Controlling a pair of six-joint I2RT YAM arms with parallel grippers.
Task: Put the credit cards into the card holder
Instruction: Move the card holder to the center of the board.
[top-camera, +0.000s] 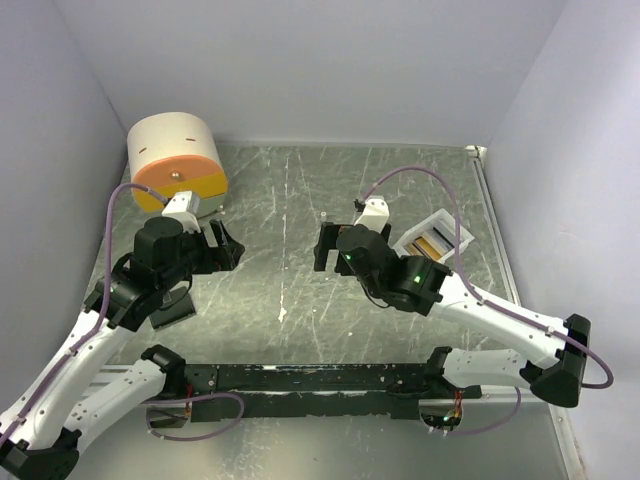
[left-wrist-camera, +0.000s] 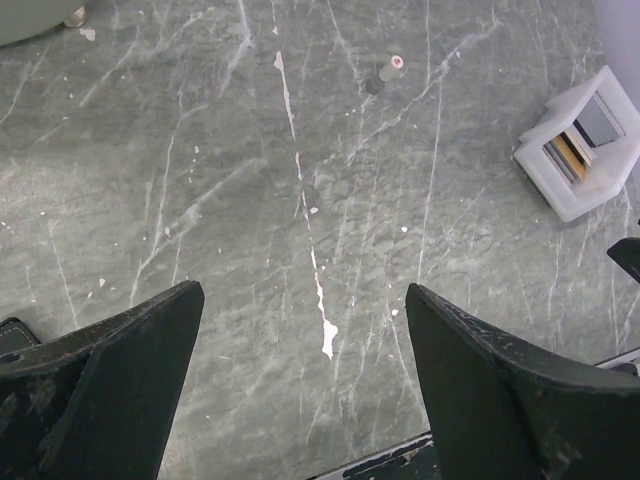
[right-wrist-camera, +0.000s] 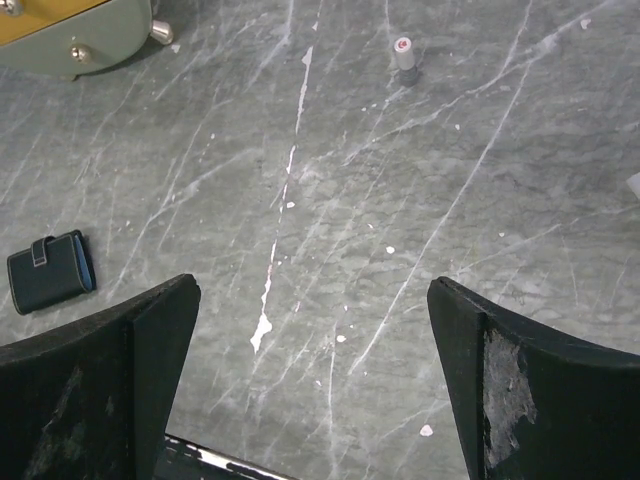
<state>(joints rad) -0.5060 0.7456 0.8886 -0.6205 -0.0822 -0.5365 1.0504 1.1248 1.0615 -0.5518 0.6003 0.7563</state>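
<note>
The credit cards (top-camera: 432, 243) stand on edge in a white open-topped tray (top-camera: 452, 226) at the right; one gold (left-wrist-camera: 568, 157) and one greyish (left-wrist-camera: 598, 121) show in the left wrist view. The card holder (right-wrist-camera: 50, 270), a small black wallet with a bluish edge, lies shut on the table at the left, partly under my left arm (top-camera: 172, 307). My left gripper (top-camera: 228, 247) (left-wrist-camera: 302, 292) hangs open above bare table, right of the card holder. My right gripper (top-camera: 322, 247) (right-wrist-camera: 312, 283) is open too, mid-table, left of the tray. Neither holds anything.
A round cream-and-orange drawer box (top-camera: 177, 160) (right-wrist-camera: 70, 30) stands at the back left. A small grey peg (top-camera: 325, 214) (right-wrist-camera: 405, 52) (left-wrist-camera: 390, 68) stands upright between the grippers, farther back. Walls close in the table on three sides.
</note>
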